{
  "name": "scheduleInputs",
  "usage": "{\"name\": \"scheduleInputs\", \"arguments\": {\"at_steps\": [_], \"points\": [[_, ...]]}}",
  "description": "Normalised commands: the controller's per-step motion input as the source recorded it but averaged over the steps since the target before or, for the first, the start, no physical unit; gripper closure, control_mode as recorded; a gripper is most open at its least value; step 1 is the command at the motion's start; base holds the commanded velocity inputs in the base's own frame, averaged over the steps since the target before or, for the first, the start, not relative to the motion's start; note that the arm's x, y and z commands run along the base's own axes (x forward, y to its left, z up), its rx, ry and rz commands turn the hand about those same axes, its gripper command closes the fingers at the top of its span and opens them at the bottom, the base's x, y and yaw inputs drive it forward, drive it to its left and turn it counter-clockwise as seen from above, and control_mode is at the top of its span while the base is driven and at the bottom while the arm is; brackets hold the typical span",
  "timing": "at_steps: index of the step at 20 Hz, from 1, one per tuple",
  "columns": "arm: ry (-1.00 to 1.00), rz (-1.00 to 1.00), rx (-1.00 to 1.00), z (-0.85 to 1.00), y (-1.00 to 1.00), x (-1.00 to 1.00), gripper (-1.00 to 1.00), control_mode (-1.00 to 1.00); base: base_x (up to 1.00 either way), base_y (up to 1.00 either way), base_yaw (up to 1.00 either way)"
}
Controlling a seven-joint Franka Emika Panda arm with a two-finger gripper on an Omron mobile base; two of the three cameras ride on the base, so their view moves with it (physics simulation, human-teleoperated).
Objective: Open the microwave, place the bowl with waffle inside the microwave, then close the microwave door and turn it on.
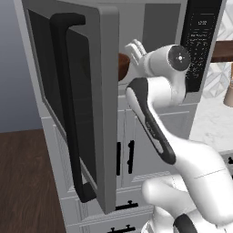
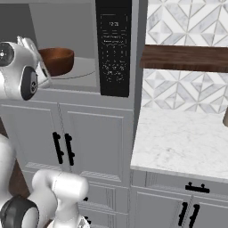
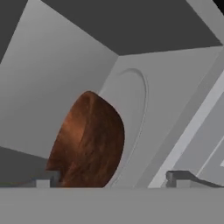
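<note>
Jaws stand spread wide and empty: in the hand view the two grey finger tips of the gripper rise far apart at the bottom, and the bowl sits in the gap between and just beyond them, toward 11 o'clock in that rolled picture, free of both. Whether either tip grazes its wall I cannot tell.

From the right base view the bowl rests on the pale round turntable inside the microwave, with the white hand at the cavity mouth at its 9 o'clock. So the hand looks to need a straight pull back out of the opening, away from the bowl, before anything swings.

The bowl is small, round and glossy, copper-brown with a mottled sheen, a smooth curved wall with no long axis. The waffle is hidden below its rim in these views. The cavity is matte pale grey with flat walls and a faint raised ring on its floor.

Further out, the black control panel runs as a vertical strip at 3 o'clock of the cavity. In the left base view the microwave door stands swung open at 9 o'clock of the arm, grey-framed, dark tinted glass, with a long black bar handle running upright. Shutting it appears to be the step ahead.
</note>
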Motion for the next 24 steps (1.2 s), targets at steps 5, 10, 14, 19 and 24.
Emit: {"name": "scheduleInputs", "arguments": {"at_steps": [5,10,14,19,24], "points": [[0.03,0.0,0.0,0.13,-0.17,-1.0,1.0,-1.0,0.0,0.0,0.0],[0.0,0.0,0.01,0.0,-0.17,-1.0,1.0,-1.0,0.0,0.0,0.0],[0.0,0.0,0.13,0.0,-0.44,-1.0,1.0,-1.0,0.0,0.0,0.0],[-0.06,0.0,0.2,0.0,-0.41,-1.0,1.0,-1.0,0.0,0.0,0.0],[-0.07,0.0,0.05,0.0,-0.1,-1.0,1.0,-1.0,0.0,0.0,0.0]]}}
